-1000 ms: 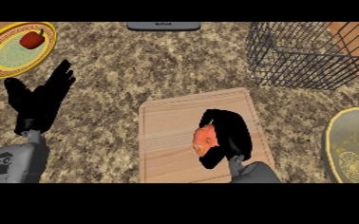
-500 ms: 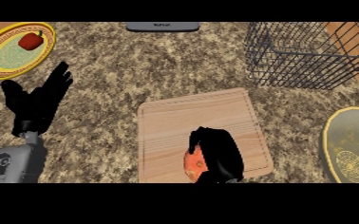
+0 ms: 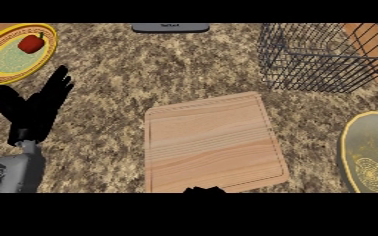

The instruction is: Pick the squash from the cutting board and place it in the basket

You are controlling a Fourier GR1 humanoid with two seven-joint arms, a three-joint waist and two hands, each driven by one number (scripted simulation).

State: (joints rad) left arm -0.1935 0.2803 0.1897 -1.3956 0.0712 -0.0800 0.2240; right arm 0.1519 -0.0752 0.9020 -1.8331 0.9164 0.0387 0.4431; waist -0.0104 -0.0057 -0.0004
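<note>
Head view
Counter (image 3: 170,70): mottled brown and tan stone top, filling the view.
Cutting board (image 3: 214,141): pale wood with a grooved rim, slightly turned, lying at the lower middle; its whole surface shows bare.
Squash: cannot be seen anywhere in this view, so its look, colour and place cannot be told.
Right hand (image 3: 204,190): only a small black sliver shows at the lower edge, just below the near edge of the cutting board; whether its fingers are spread, curled or wrapped round anything cannot be told.
Left hand (image 3: 40,107): black, at the left edge, fingers straight and pointing up and away, holding nothing, resting apart from the board.
Left forearm (image 3: 18,172): grey, coming in at the lower left corner.
Basket (image 3: 314,55): dark wire cage at the upper right, well apart from the board; nothing shows through its bars.
Yellow plate (image 3: 15,60): patterned rim, upper left corner, carrying 1 red item (image 3: 31,43).
Green-gold plate (image 3: 362,152): cut by the right edge, near the board's right side.
Grey object (image 3: 170,27): flat, dark, at the top middle of the counter.
</note>
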